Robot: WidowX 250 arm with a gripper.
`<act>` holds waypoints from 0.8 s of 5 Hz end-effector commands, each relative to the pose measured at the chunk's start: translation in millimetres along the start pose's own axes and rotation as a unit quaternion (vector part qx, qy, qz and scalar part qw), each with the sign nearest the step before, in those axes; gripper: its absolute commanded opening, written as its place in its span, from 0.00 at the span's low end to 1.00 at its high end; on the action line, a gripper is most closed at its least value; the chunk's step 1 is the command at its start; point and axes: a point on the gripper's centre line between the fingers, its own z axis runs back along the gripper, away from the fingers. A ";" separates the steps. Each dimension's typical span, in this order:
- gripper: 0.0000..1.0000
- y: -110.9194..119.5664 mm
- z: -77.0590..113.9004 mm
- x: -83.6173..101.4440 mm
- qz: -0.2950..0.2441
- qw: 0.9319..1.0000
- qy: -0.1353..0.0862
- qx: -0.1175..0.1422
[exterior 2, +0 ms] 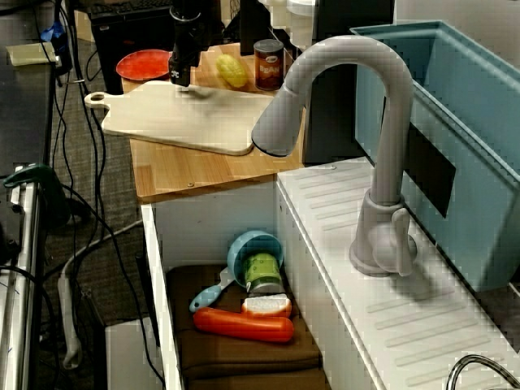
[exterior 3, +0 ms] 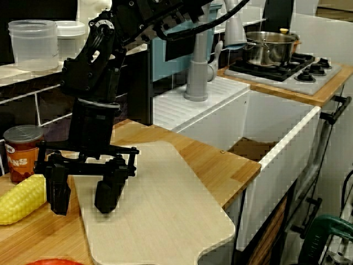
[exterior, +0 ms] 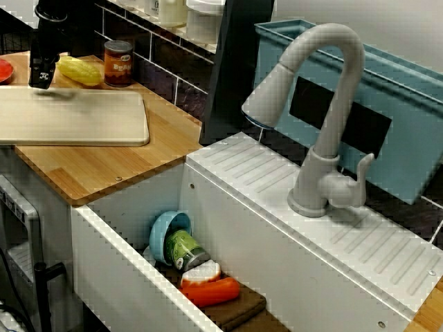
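Your gripper [exterior 3: 83,194] is spread wide and empty, with nothing between its fingers [exterior 3: 108,193]. In the low view along the counter it straddles the back edge of the cutting board [exterior 3: 160,215]: one finger is over the board, the other over the bare wood just beside the corn [exterior 3: 19,200]. The tips are down close to the surface, though you cannot tell whether they touch it. I'd say the work has hardly begun. The corn, the nearest thing to the gripper, lies untouched on its side near the back edge of the counter [exterior 3: 220,165], not between the fingers, and the board carries nothing. The arm [exterior 3: 96,83] comes down from above with the wrist nearly vertical and the fingers pointing straight at the counter. A can [exterior 3: 22,152] stands upright behind the corn against the tiled wall, and a red plate [exterior 2: 145,63] sits at the counter's far end. Well apart, past the counter's other end, the sink [exterior: 124,277] holds a tipped blue cup [exterior: 165,235] and other items on a brown cloth, under the grey faucet [exterior: 332,104].
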 end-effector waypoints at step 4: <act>0.00 15.9 13.0 -1.9 0.015 1.000 -0.002 0.013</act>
